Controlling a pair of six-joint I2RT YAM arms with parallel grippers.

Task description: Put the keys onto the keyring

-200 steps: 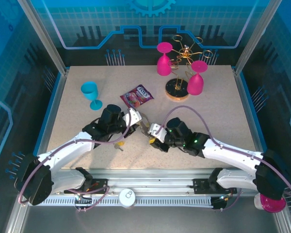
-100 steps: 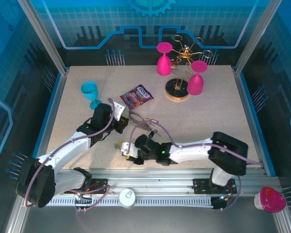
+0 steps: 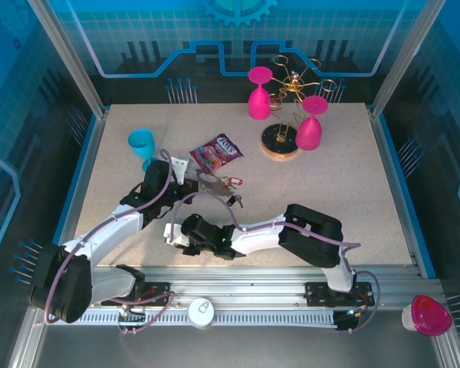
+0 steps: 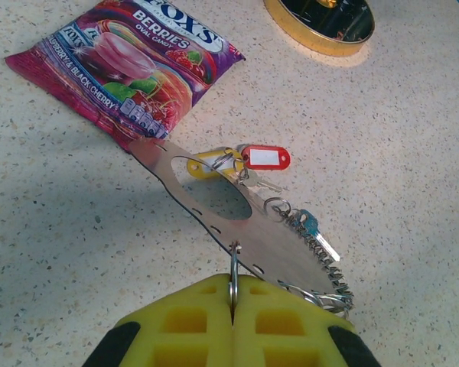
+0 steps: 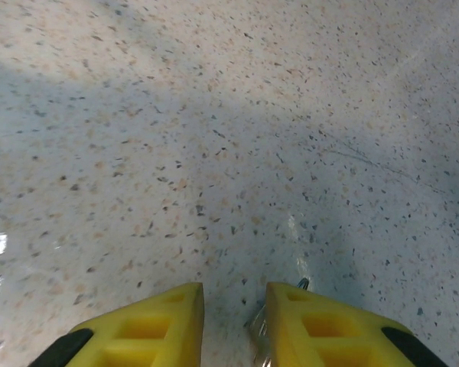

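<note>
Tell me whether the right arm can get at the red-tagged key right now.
Probably yes, after turning back. The right gripper points left, away from the red-tagged key, which hangs over the table right of the left gripper, clamped on the keyring; nothing stands between.

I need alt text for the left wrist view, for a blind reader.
The left gripper, its yellow pads shut, pinches the keyring above a speckled table. Beyond it are keys with red and yellow tags, a berry snack packet and a gold rack base.
</note>
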